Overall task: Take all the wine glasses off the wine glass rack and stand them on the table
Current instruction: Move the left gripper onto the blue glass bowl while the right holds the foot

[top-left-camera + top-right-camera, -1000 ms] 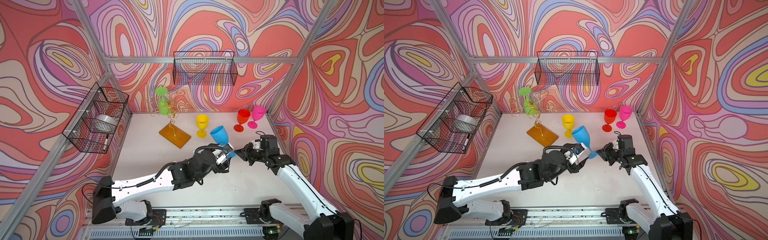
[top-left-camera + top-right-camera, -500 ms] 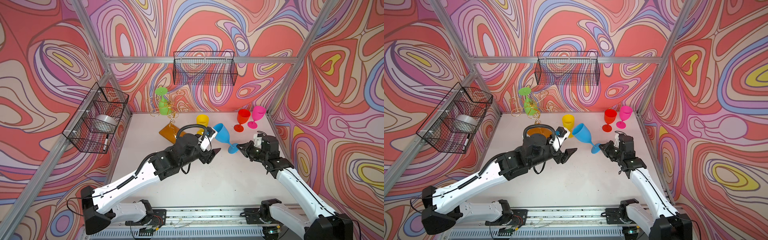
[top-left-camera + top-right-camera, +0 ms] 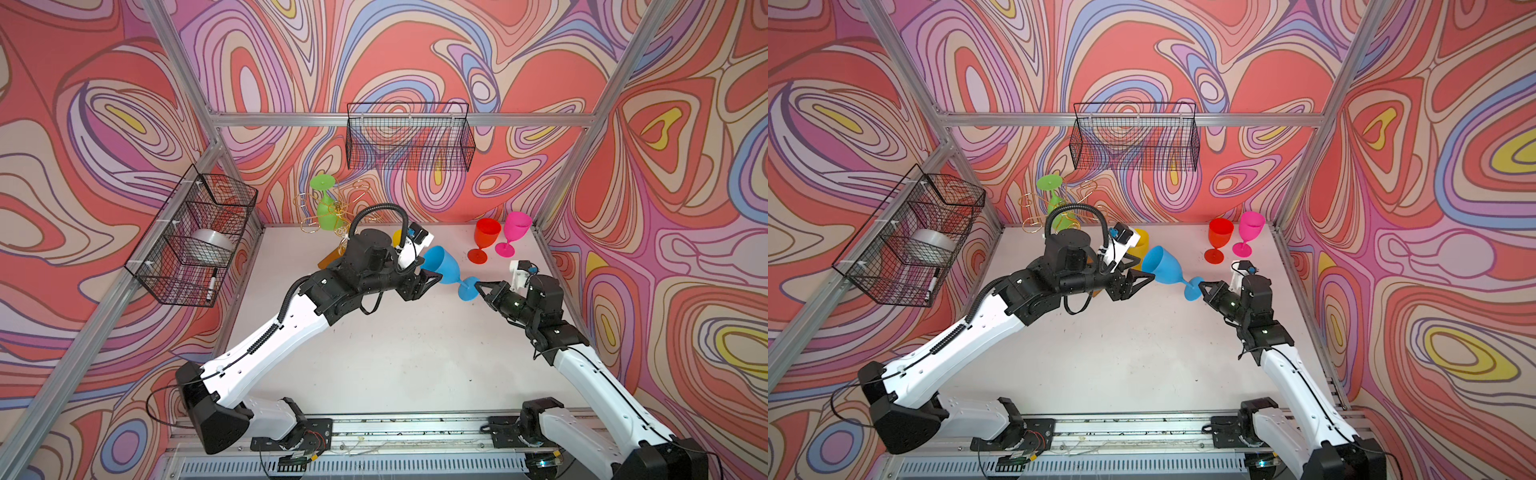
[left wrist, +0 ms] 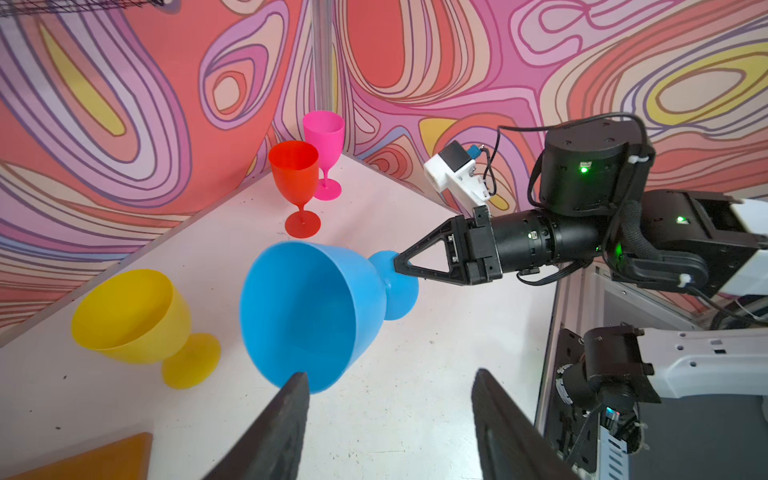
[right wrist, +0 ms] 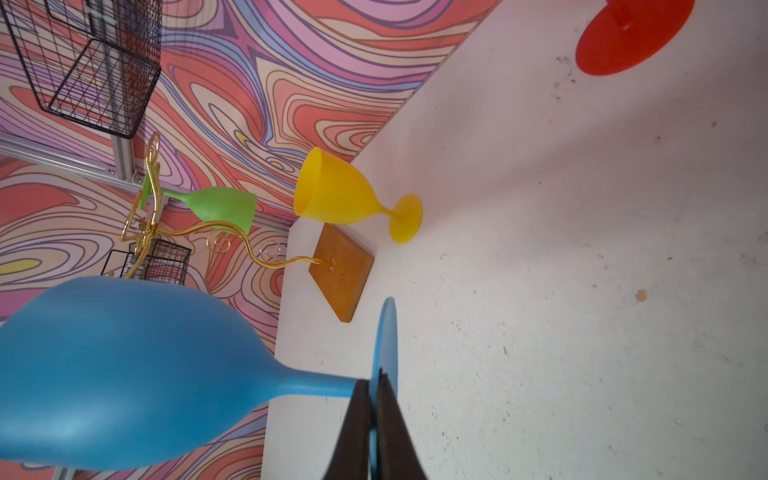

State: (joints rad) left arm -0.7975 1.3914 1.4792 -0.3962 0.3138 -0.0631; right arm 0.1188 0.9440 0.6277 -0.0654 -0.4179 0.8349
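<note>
A blue wine glass hangs tilted above the table. My right gripper is shut on the edge of its foot disc. My left gripper stands open just beside the bowl, with nothing between its fingers. The gold wire wine glass rack stands at the back left on its amber base. A green wine glass hangs upside down from it.
A yellow glass stands behind my left wrist. Red and pink glasses stand at the back right. Black mesh baskets hang on the back wall and left wall.
My left gripper has drawn away from the blue glass's stem to its bowl, jaws narrowing slightly. The glass has tipped over leftward, carried by the right gripper, which rose a little.
</note>
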